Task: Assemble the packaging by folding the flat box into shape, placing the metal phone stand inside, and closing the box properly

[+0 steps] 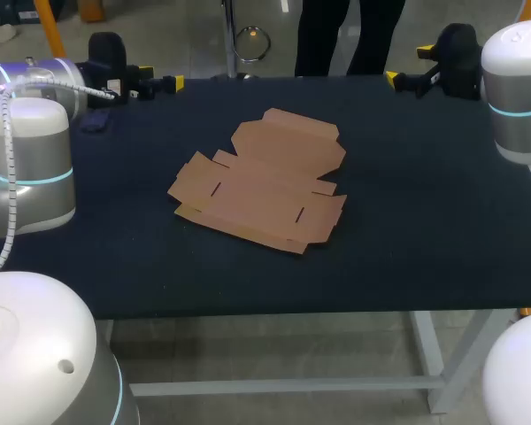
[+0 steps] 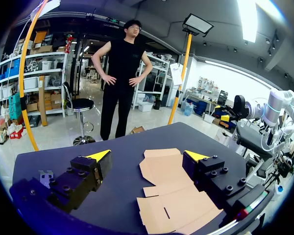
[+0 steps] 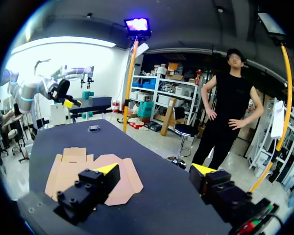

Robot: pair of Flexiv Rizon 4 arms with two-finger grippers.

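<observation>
Hovering agape, far corners: left pincer (image 2: 148, 155), right pincer (image 3: 155, 169).

The work surface in front of me is a rectangular table with a dark navy, matte cloth-like top (image 1: 442, 266). The top lies flat and is uniform in colour from near edge to far edge. Below the near edge, a pale grey metal frame supports it: one horizontal rail (image 1: 274, 386) runs along under the edge, and one pale grey leg (image 1: 429, 354) stands at the rail's right end. The same dark top appears in both wrist views, extending ahead on all sides.
</observation>
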